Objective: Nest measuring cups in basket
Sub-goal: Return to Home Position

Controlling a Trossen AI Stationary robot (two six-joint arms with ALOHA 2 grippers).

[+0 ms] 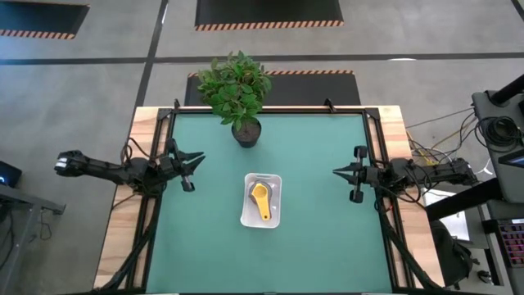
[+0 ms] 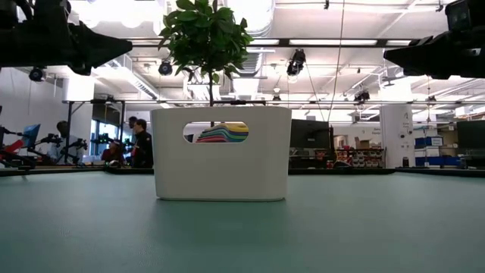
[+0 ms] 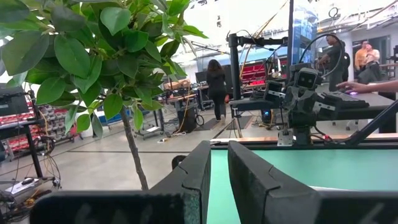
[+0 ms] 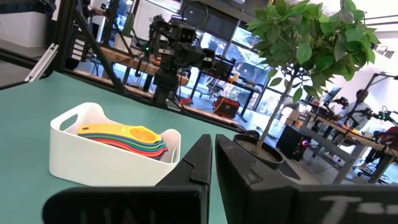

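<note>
standing behind the basket [image 1: 246,215] of nested measuring cups [image 1: 259,201], a potted plant [image 1: 237,88].

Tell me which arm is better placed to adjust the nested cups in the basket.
Right, probably. Both arms wait at the table's sides, about equally far from the basket, but the right gripper points at the basket and measuring cups, while the left gripper points toward the plant.

You had one camera straight above the surface [image 1: 327,246], another level with it close to the basket [image 2: 220,153]. Each wrist camera looked ahead past its own hand; the right one shared the basket [image 4: 74,146].
</note>
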